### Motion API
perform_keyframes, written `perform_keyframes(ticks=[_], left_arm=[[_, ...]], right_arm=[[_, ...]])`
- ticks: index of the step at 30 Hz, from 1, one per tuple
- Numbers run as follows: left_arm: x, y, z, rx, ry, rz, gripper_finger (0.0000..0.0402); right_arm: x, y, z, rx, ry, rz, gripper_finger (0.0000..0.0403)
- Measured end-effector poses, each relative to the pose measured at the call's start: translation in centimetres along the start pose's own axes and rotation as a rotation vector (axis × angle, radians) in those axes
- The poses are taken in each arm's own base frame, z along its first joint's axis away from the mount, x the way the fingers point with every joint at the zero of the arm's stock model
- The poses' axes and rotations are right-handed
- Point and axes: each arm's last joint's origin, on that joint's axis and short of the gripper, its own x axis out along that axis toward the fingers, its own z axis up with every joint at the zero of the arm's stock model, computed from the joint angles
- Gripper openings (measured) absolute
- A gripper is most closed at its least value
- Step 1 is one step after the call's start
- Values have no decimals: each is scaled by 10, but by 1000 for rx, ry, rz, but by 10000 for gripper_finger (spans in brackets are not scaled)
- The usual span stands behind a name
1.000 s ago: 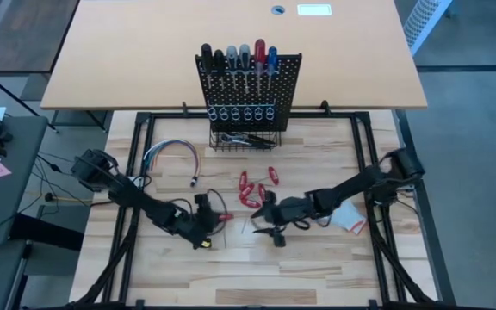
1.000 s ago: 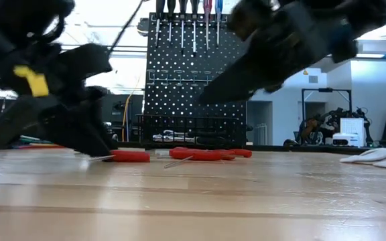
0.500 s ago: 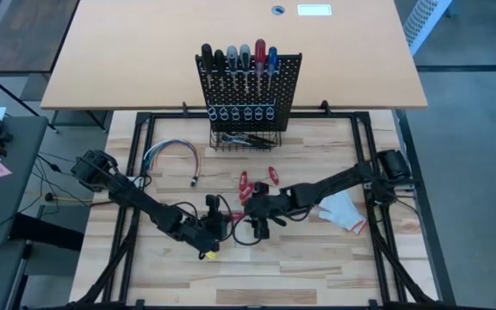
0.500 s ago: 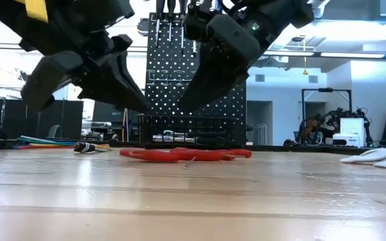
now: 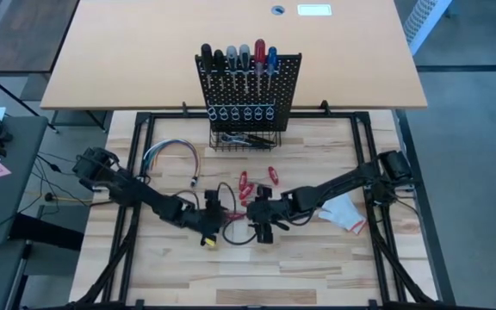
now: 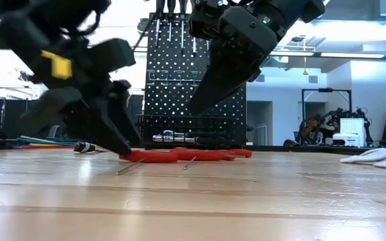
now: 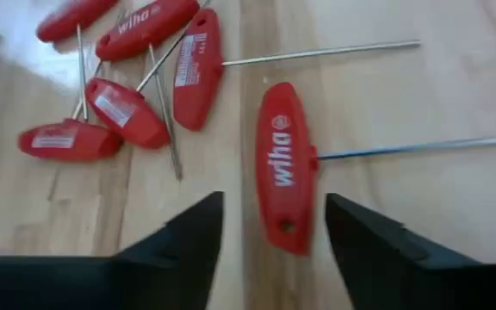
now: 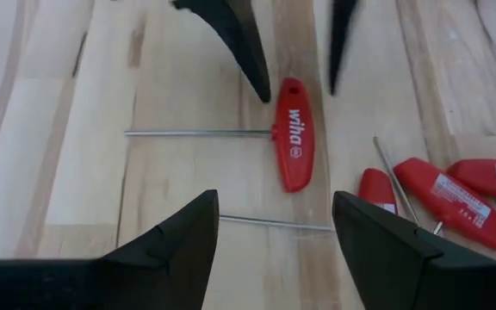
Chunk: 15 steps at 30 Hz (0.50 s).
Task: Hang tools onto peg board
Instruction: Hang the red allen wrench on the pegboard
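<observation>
A red T-handled driver (image 7: 281, 164) lies flat on the wooden table between my two grippers; it also shows in the right wrist view (image 8: 293, 133). My left gripper (image 7: 274, 200) is open and low over the table, one finger on either side of the handle's near end, apart from it as far as shows. My right gripper (image 8: 274, 196) is open, faces it from the other side and hangs above the table (image 6: 206, 100). Several more red T-handled tools (image 7: 127, 112) lie in a loose heap beyond. The black peg board (image 5: 248, 82) stands at the far edge with screwdrivers (image 5: 238, 56) in its top.
A row of silver ring holders (image 5: 241, 113) and a black wire basket (image 5: 246, 138) sit at the board's base. A bundle of coloured wires (image 5: 172, 153) lies at the far left and a white glove (image 5: 344, 213) at the right. Bare wood lies toward the near edge.
My right gripper has hardly moved across the table and still faces my left gripper closely. My left gripper rose off the table, then came down again by the red handle, shifting slightly toward the far edge.
</observation>
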Motion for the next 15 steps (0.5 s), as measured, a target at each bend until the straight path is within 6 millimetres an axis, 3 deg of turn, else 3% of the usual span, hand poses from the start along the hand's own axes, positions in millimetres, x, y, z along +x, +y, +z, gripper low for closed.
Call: perform_keyframes(ticks=[3, 7, 15], left_arm=[[7, 11, -8, -26, -6, -49, 238], [13, 21, -13, -36, -44, -159, 242], [21, 27, -16, -42, -64, -271, 148]], right_arm=[[-1, 3, -1, -9, 9, 4, 234], [-1, 7, -4, -20, 20, 10, 234], [1, 23, -7, -23, 6, 38, 234]])
